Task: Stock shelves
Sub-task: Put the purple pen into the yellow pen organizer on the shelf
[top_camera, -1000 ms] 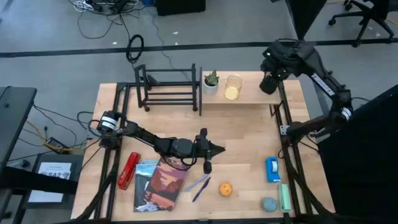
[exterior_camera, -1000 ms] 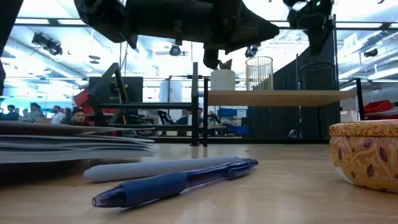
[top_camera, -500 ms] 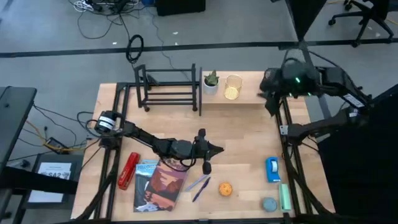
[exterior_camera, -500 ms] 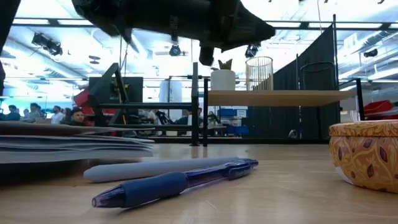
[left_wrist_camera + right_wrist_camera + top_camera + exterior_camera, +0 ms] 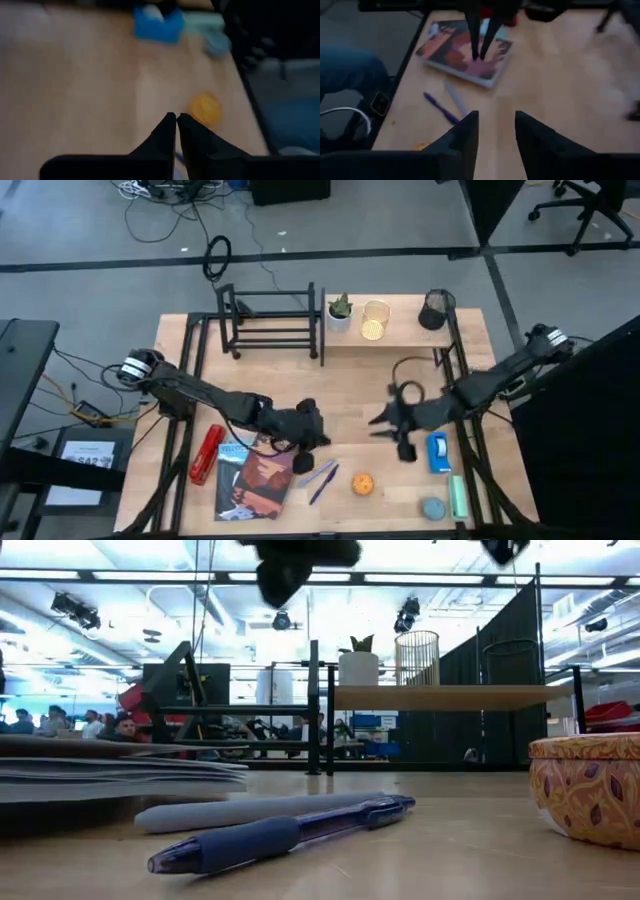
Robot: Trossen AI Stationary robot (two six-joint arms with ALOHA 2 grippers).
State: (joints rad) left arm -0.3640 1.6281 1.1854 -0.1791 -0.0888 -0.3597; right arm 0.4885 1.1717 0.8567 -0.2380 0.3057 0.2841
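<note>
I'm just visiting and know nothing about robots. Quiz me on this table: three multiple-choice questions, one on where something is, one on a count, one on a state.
1. Where is the small potted plant?
A. on the wooden shelf
B. on the magazine
C. on the floor

2. How many pens lie on the table?
A. none
B. two
C. five

3. How are the left gripper fingers?
A. wide apart
B. holding a pen
C. shut, empty

Answers:
1 A: it stands at the shelf's end, beside the wire cup.
2 B: a grey and a blue pen lie side by side.
3 C: the left wrist view shows its tips together with nothing between.
</note>
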